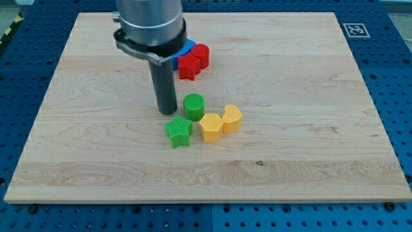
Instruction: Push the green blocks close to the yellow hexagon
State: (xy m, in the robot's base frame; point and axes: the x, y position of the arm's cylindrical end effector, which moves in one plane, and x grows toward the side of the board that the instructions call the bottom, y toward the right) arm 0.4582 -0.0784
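Green plastic is what has to be moved: a green star [178, 131] and a green cylinder [194, 106], both small, rigid and judged light, likely to slide easily on smooth wood and to spin if pushed off-centre. No hold can be taken; each is best met squarely on the face away from the target. The star lies just beside the yellow hexagon [210, 126] at its 9 o'clock, the cylinder near it at 11 o'clock, so the task looks nearly done. A second yellow block [232, 118] touches the hexagon at 2 o'clock. No claw is fitted: my tip [167, 112] rests just beside the cylinder at its 9 o'clock. Red blocks [193, 60] and a partly hidden blue block [186, 46] sit well apart at 12 o'clock. The wooden board [309, 129] lies on a blue perforated table [399, 77].
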